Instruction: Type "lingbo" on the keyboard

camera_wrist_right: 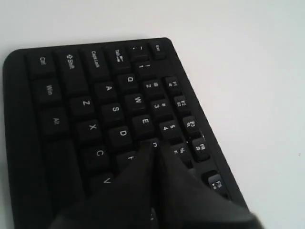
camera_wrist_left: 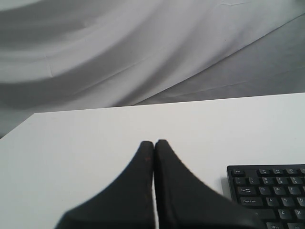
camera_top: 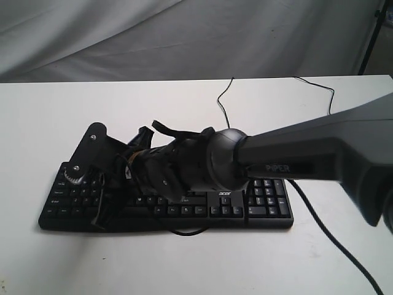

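The black keyboard [camera_top: 265, 208] lies on the white table [camera_top: 184, 264], number pad at the right and an acer logo near its middle. My right gripper [camera_top: 80, 175] has reached across from the right and hovers over the keyboard's left letter keys. In the right wrist view the right gripper [camera_wrist_right: 156, 144] is shut with nothing in it, its tips by the R key [camera_wrist_right: 155, 141] of the keyboard [camera_wrist_right: 90, 102]. My left gripper [camera_wrist_left: 154, 142] is shut and empty over bare table, left of the keyboard's Esc corner [camera_wrist_left: 237, 171]. It does not show in the exterior view.
The right arm [camera_top: 307, 157] hides the keyboard's middle in the exterior view. The thin black cable [camera_top: 223, 101] runs from the keyboard toward the table's back edge, and a second cable [camera_top: 331, 236] trails off at the front right. A grey cloth backdrop [camera_top: 184, 37] hangs behind.
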Robot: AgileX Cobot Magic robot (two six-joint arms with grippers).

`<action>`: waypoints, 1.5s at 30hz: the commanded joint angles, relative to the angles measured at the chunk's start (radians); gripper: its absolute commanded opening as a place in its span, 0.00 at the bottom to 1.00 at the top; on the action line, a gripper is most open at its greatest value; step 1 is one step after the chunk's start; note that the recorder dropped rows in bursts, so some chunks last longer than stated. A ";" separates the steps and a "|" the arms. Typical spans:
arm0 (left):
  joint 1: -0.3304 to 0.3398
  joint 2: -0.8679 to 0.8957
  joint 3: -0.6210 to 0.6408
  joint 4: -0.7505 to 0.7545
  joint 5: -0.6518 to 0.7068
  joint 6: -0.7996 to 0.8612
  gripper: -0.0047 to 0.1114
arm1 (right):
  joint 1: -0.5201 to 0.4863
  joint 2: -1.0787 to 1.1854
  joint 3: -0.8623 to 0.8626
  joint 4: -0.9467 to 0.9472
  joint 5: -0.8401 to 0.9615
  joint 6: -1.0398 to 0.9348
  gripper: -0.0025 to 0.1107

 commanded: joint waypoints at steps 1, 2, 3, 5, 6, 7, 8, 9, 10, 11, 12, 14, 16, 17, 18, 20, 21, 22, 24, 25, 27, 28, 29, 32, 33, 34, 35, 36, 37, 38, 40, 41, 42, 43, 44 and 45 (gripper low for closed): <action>-0.004 0.003 0.005 -0.001 -0.004 -0.003 0.05 | 0.002 0.004 -0.005 -0.017 0.025 -0.003 0.02; -0.004 0.003 0.005 -0.001 -0.004 -0.003 0.05 | 0.002 0.004 -0.005 -0.020 0.025 -0.003 0.02; -0.004 0.003 0.005 -0.001 -0.004 -0.003 0.05 | 0.002 0.004 -0.005 -0.020 0.025 -0.003 0.02; -0.004 0.003 0.005 -0.001 -0.004 -0.003 0.05 | 0.002 0.004 -0.005 -0.020 0.025 -0.003 0.02; -0.004 0.003 0.005 -0.001 -0.004 -0.003 0.05 | 0.002 0.004 -0.005 -0.020 0.025 -0.003 0.02; -0.004 0.003 0.005 -0.001 -0.004 -0.003 0.05 | 0.002 0.004 -0.005 -0.020 0.025 -0.003 0.02; -0.004 0.003 0.005 -0.001 -0.004 -0.003 0.05 | 0.002 0.004 -0.005 -0.020 0.025 -0.003 0.02; -0.004 0.003 0.005 -0.001 -0.004 -0.003 0.05 | 0.002 0.008 -0.005 -0.020 0.025 -0.003 0.02; -0.004 0.003 0.005 -0.001 -0.004 -0.003 0.05 | 0.002 0.013 -0.005 -0.020 0.025 -0.003 0.02; -0.004 0.003 0.005 -0.001 -0.004 -0.003 0.05 | 0.002 0.017 -0.005 -0.020 0.023 -0.003 0.02; -0.004 0.003 0.005 -0.001 -0.004 -0.003 0.05 | 0.002 0.023 -0.005 -0.020 0.023 -0.003 0.02; -0.004 0.003 0.005 -0.001 -0.004 -0.003 0.05 | 0.002 0.028 -0.005 -0.020 0.023 -0.003 0.02; -0.004 0.003 0.005 -0.001 -0.004 -0.003 0.05 | 0.002 0.033 -0.005 -0.020 0.019 0.000 0.02; -0.004 0.003 0.005 -0.001 -0.004 -0.003 0.05 | 0.002 0.034 -0.005 -0.020 0.017 0.000 0.02; -0.004 0.003 0.005 -0.001 -0.004 -0.003 0.05 | 0.002 0.036 -0.005 -0.020 0.017 0.000 0.02; -0.004 0.003 0.005 -0.001 -0.004 -0.003 0.05 | 0.002 0.037 -0.005 -0.020 0.017 0.000 0.02; -0.004 0.003 0.005 -0.001 -0.004 -0.003 0.05 | 0.002 0.037 -0.005 -0.020 0.014 0.000 0.02; -0.004 0.003 0.005 -0.001 -0.004 -0.003 0.05 | 0.002 0.037 -0.005 -0.020 0.012 0.000 0.02; -0.004 0.003 0.005 -0.001 -0.004 -0.003 0.05 | 0.002 0.037 -0.005 -0.020 0.005 0.000 0.02; -0.004 0.003 0.005 -0.001 -0.004 -0.003 0.05 | 0.002 0.037 -0.005 -0.020 -0.001 0.000 0.02; -0.004 0.003 0.005 -0.001 -0.004 -0.003 0.05 | 0.002 0.037 -0.005 -0.020 -0.003 0.000 0.02; -0.004 0.003 0.005 -0.001 -0.004 -0.003 0.05 | 0.002 0.037 -0.005 -0.020 -0.003 0.000 0.02; -0.004 0.003 0.005 -0.001 -0.004 -0.003 0.05 | 0.002 0.037 -0.005 -0.020 -0.003 0.000 0.02; -0.004 0.003 0.005 -0.001 -0.004 -0.003 0.05 | 0.002 0.037 -0.005 -0.015 -0.009 0.000 0.02; -0.004 0.003 0.005 -0.001 -0.004 -0.003 0.05 | 0.002 0.037 -0.005 -0.014 -0.019 0.000 0.02; -0.004 0.003 0.005 -0.001 -0.004 -0.003 0.05 | 0.002 0.037 -0.005 -0.012 -0.024 0.000 0.02; -0.004 0.003 0.005 -0.001 -0.004 -0.003 0.05 | 0.002 0.037 -0.005 -0.012 -0.026 0.000 0.02; -0.004 0.003 0.005 -0.001 -0.004 -0.003 0.05 | 0.002 0.037 -0.005 -0.012 -0.026 0.000 0.02; -0.004 0.003 0.005 -0.001 -0.004 -0.003 0.05 | 0.002 0.037 -0.005 -0.012 -0.026 0.000 0.02; -0.004 0.003 0.005 -0.001 -0.004 -0.003 0.05 | 0.002 0.037 -0.005 -0.012 -0.026 0.000 0.02; -0.004 0.003 0.005 -0.001 -0.004 -0.003 0.05 | 0.002 0.041 -0.005 -0.012 -0.026 0.000 0.02; -0.004 0.003 0.005 -0.001 -0.004 -0.003 0.05 | 0.002 0.046 -0.005 -0.012 -0.026 0.000 0.02; -0.004 0.003 0.005 -0.001 -0.004 -0.003 0.05 | 0.000 0.050 -0.005 -0.012 -0.028 0.000 0.02; -0.004 0.003 0.005 -0.001 -0.004 -0.003 0.05 | 0.000 0.057 -0.005 -0.012 -0.028 0.000 0.02; -0.004 0.003 0.005 -0.001 -0.004 -0.003 0.05 | 0.000 0.064 -0.005 -0.012 -0.028 0.000 0.02; -0.004 0.003 0.005 -0.001 -0.004 -0.003 0.05 | 0.000 0.072 -0.005 -0.009 -0.028 0.000 0.02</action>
